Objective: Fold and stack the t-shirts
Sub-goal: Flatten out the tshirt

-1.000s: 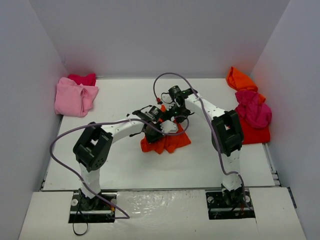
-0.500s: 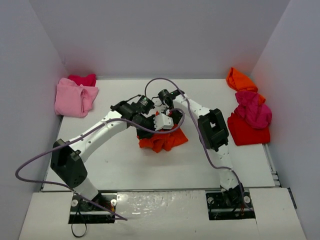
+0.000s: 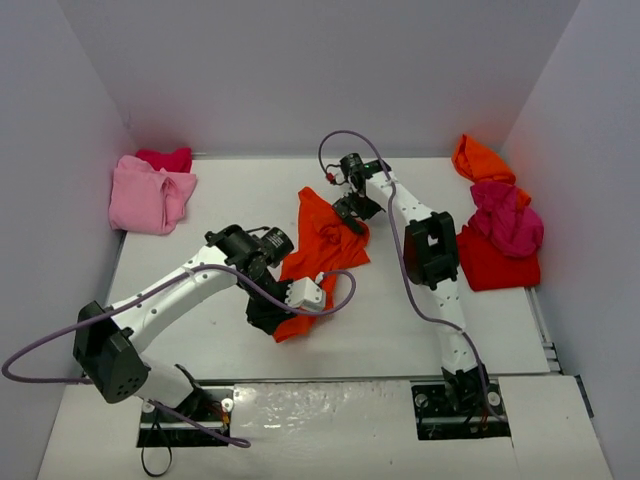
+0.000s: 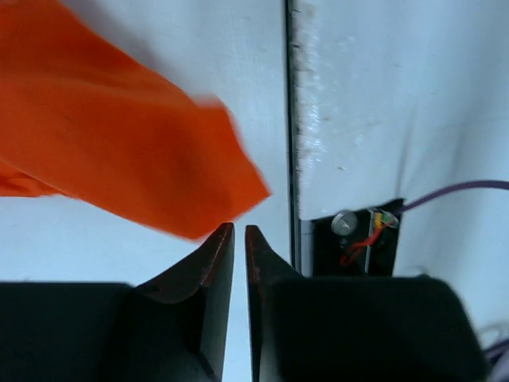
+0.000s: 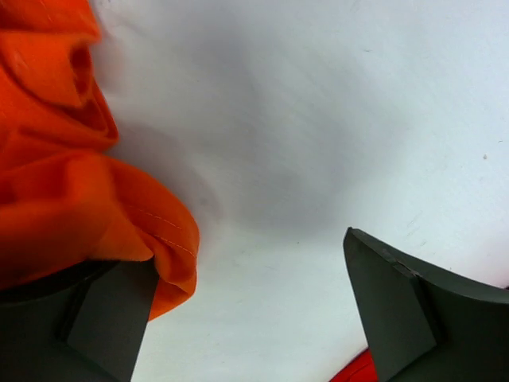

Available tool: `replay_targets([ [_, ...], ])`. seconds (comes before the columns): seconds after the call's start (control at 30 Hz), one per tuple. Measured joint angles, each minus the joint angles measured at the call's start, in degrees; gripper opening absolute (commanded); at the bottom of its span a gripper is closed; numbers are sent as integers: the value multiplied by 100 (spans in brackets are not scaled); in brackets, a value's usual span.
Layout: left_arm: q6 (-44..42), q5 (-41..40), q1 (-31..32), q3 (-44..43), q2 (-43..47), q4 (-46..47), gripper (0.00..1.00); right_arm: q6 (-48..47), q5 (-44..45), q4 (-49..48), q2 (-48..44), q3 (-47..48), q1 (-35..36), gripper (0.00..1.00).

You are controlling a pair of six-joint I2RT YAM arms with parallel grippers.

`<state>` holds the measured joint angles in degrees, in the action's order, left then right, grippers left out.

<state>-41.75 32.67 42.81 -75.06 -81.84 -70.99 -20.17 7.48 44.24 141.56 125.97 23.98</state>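
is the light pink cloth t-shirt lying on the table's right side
No, the light pink cloth t-shirt lies at the far left.

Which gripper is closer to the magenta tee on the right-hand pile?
Right. The right gripper hangs left of the magenta tee, at the orange-red shirt's far end; the left gripper is farther left, at its near end.

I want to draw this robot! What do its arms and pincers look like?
Both the left arm and right arm are white tubes with chunky black joints. A thin purple cable loops along each. The left pincer and right pincer are pairs of dark, flat wedges.
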Motion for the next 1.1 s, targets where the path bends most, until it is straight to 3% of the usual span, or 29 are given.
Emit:
replay_targets([
  [0.03,-27,76,59,50,24,-112,39,-18,32,-32,-39,-46,-15,99],
  [0.07,-50,151,110,80,52,-213,38,-38,48,-63,-92,-100,-28,99],
  [0.13,-95,251,146,79,123,-323,25,-70,50,-108,-258,-230,-34,100],
  [0.23,-93,294,136,-18,257,-423,41,-92,53,-136,-586,-345,-28,100],
  [0.37,-96,232,126,-246,272,-468,52,-152,87,-199,-1230,-435,-9,100],
  [0.57,-83,188,144,-270,268,-441,54,-433,113,-341,-2659,-1210,10,100],
  [0.77,138,-371,303,701,174,220,54,-668,184,-561,-3794,-2724,-78,100],
  [1.1,547,-1608,797,1664,-507,2295,49,-586,233,-824,-3808,-3174,-708,100],
])
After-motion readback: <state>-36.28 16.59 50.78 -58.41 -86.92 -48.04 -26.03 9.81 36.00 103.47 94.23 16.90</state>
